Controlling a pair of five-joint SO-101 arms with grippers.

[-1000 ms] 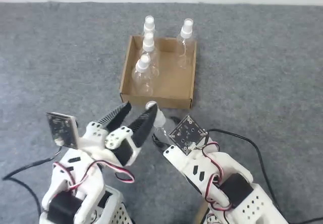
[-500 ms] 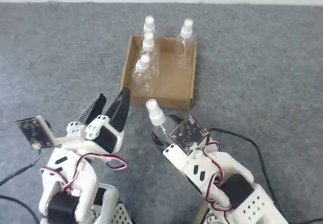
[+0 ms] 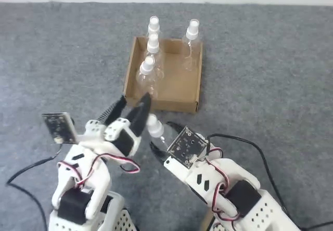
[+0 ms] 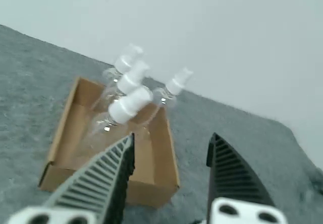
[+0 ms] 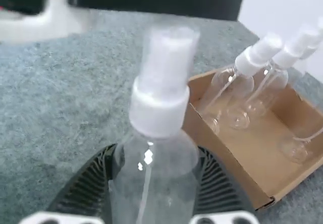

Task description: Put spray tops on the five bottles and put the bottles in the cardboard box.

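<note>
Right wrist view puts the fifth bottle (image 5: 154, 158) directly before you. It is a clear, round-shouldered plastic bottle with a white cylindrical spray top (image 5: 162, 82) and a thin dip tube inside. The right gripper (image 5: 154, 191) is clamped on its body, with one black ridged finger pressed to each side.

From the high view, you find this bottle outside the cardboard box (image 3: 177, 105), just beside the box wall nearest the arms. The box is a shallow, open, square brown tray with plain matt walls. Inside it stand four bottles (image 3: 147, 80) of the same clear plastic, each capped in white. Three stand in a line along one side wall, and the fourth stands by the opposite wall, toward the far end.

The left gripper (image 3: 130, 107) has its two dark, ribbed, tapering fingers spread apart, holding nothing. Its tips lie close to the box's near wall, with one finger just beside the held bottle's top.

Everything rests on grey carpet (image 3: 270, 75) with a short, nubbly pile.
</note>
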